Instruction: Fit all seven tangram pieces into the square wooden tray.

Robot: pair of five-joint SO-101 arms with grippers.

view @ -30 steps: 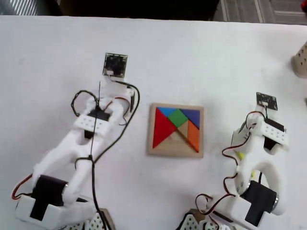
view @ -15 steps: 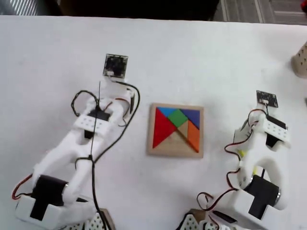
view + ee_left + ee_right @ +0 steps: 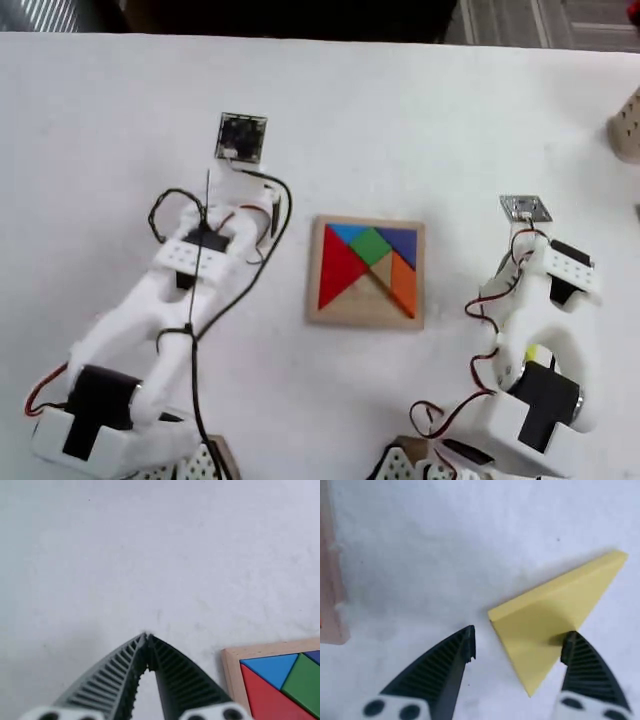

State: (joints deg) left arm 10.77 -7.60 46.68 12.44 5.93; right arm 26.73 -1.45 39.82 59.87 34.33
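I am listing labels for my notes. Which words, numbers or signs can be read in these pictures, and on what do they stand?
None can be read.
The wooden tray, its coloured pieces, the yellow triangle and the table bear no print.
Any marks on the left arm's small board are too small to read.

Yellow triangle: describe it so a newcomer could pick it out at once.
On the white table, look right of the wooden tray, at the right arm. The yellow triangle lies flat between its open jaws. It is the only yellow piece, and it lies outside the tray.
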